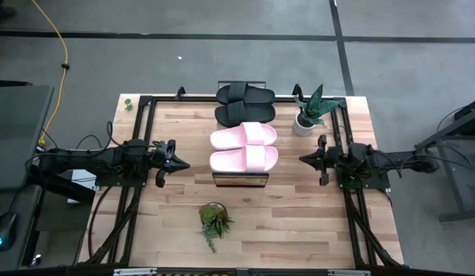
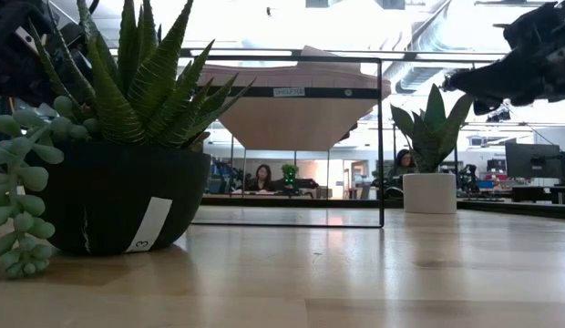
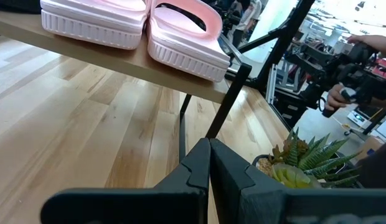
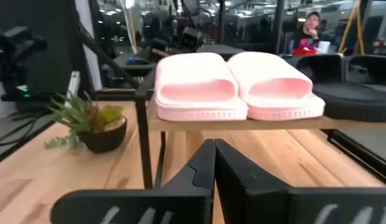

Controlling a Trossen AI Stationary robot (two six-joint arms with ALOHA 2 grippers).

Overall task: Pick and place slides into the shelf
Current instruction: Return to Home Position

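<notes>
Left gripper [image 1: 181, 162]: pressed together, empty.
Right gripper [image 1: 303, 159]: pressed together, empty.
Slides [image 1: 244, 136]: all four on shelf [image 3: 168, 73], between both grippers.

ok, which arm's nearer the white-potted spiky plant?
Right. The right arm ends just beside the spiky green plant in its white pot; the left arm sits beyond the light-wood shelf, well away.

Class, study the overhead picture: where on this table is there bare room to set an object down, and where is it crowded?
Bare wood lies between the dark-potted plant and the right gripper, and between the left gripper and the black slides. The shelf is crowded: those and the pink slides fill its top.
</notes>
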